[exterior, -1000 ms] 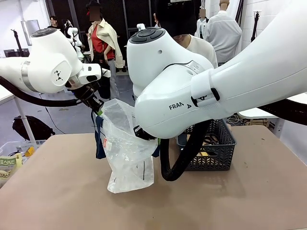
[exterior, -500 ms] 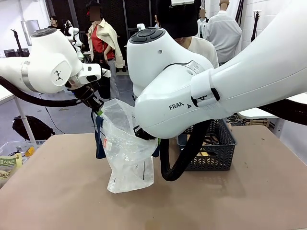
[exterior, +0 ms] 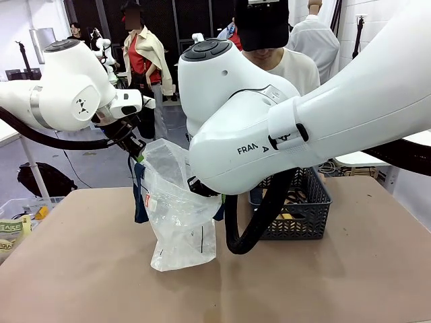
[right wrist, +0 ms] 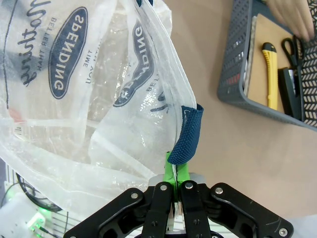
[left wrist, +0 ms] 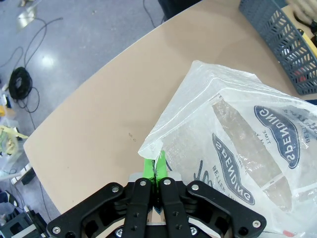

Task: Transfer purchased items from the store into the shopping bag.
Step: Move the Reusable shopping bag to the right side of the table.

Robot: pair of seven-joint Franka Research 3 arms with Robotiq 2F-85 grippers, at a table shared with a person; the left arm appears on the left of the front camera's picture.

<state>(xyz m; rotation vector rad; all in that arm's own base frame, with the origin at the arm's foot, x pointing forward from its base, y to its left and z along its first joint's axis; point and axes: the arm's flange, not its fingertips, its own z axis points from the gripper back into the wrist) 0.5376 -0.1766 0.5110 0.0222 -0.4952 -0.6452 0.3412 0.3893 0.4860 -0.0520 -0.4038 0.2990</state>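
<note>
The shopping bag (exterior: pixel 178 219), clear crinkly plastic with navy straps, stands open on the table, held up between both arms. My left gripper (exterior: pixel 137 155) is shut on its rim, and the left wrist view shows the green pads (left wrist: pixel 147 166) pinching a corner of the bag (left wrist: pixel 237 134). My right gripper (right wrist: pixel 175 173) is shut on the opposite rim, beside a navy strap (right wrist: pixel 187 135). The store (exterior: pixel 304 205), a dark grey lattice basket, stands right of the bag. The purchased items in the store (right wrist: pixel 237 74) include a yellow cutter (right wrist: pixel 270 74) and black scissors (right wrist: pixel 292 47). A person's hand (right wrist: pixel 293 16) reaches into it.
My right arm's white elbow (exterior: pixel 242 128) blocks much of the front view. A small red-and-white label (exterior: pixel 148 200) shows through the bag's side. The person (exterior: pixel 279 64) stands behind the basket. Bare tan tabletop (exterior: pixel 94 269) lies in front of the bag.
The person behind the basket has shifted a little to the right and more upright. Both arms and the bag have stayed still.
</note>
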